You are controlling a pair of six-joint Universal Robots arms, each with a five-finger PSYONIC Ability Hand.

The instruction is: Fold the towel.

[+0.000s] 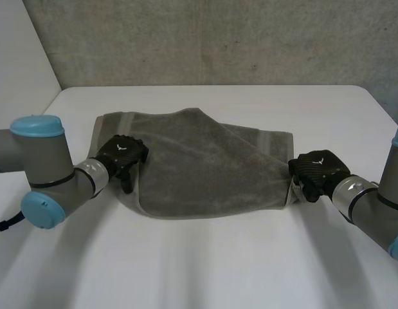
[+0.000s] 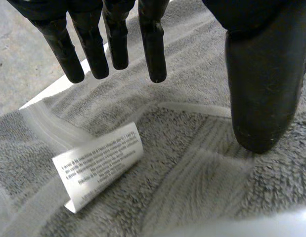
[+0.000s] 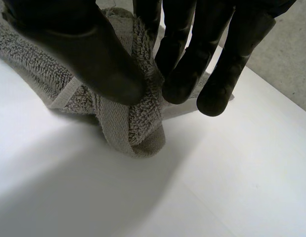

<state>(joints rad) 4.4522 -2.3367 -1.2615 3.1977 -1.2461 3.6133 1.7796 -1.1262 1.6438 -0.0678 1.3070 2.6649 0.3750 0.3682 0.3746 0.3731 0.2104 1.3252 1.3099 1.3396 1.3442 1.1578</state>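
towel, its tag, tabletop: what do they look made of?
Towel: looks like grey terry cloth, matte; looped pile and flat woven bands show. Tag: thin white printed strip, folded at one end, probably a fabric care label; paper not excluded. Table: smooth white hard surface, faint sheen, likely laminate or painted board.

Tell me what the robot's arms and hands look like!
The left arm and right arm are grey tubes with light-blue caps and silvery wrist rings. The left hand and right hand are black, with a small white mark on the back and thick, rounded fingers.
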